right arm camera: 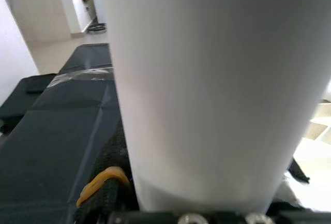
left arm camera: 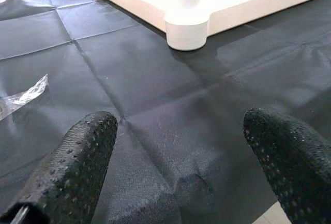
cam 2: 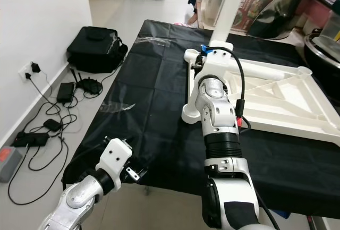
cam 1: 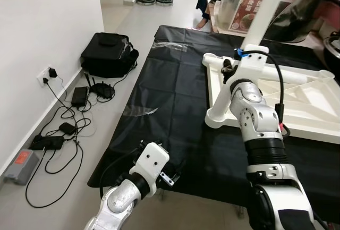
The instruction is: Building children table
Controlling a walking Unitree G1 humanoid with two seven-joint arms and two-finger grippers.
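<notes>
A white children's tabletop lies upside down on a black cloth spread over a work table. My right gripper is shut on a long white table leg, held nearly upright over the tabletop's near left corner. In the right wrist view the leg stands close between the black fingers. My left gripper hangs low over the cloth's front edge, open with nothing in it. Its two fingertips point toward that same corner.
A scrap of clear plastic wrap lies on the cloth. By the wall on the left sit a black bag, chargers and tangled cables. Storage boxes and a person's foot are behind the cloth.
</notes>
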